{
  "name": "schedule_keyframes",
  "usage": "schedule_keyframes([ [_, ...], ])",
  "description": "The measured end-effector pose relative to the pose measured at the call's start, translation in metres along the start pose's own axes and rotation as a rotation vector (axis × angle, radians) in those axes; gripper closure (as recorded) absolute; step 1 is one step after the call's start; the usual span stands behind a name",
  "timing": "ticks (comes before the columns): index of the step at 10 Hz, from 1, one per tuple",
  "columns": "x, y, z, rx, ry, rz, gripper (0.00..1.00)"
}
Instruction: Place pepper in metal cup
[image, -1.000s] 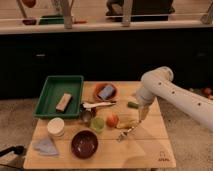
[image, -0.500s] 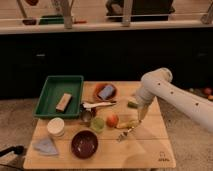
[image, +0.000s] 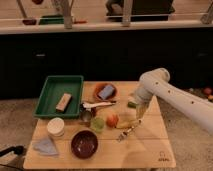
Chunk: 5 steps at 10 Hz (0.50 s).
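At the right of centre in the frame, over the right half of the pale wooden table (image: 150, 152), my gripper (image: 139, 113) hangs pointing down from the white arm (image: 170, 92). I cannot tell whether it is open or closed, but it is not yet holding anything. The small dark green stubby pepper (image: 131, 104) shows just at the gripper's left edge, touching it or nearly so, and it is resting on the tabletop. The small shiny steel metal cup (image: 86, 117) stands well apart to the left, just below the long silver utensil (image: 98, 105). My worry is the route between them: the round orange-red fruit (image: 112, 120), the paler green round item (image: 97, 123) and the long yellow item (image: 125, 124) lie between gripper and cup, so a low carry could knock them about or tip the cup. The cup's mouth is narrow, so an off-centre release could send the pepper off the rim onto the table or into the maroon bowl (image: 84, 144) lower in the frame. A hold on so stubby a thing could also slip on the way.
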Motion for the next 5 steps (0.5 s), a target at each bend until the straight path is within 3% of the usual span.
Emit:
schedule_keyframes([
  [3, 0.031, -0.030, 0.001, 0.015, -0.017, 0.168, 0.20],
  [5, 0.043, -0.030, 0.009, 0.020, -0.035, 0.256, 0.20],
])
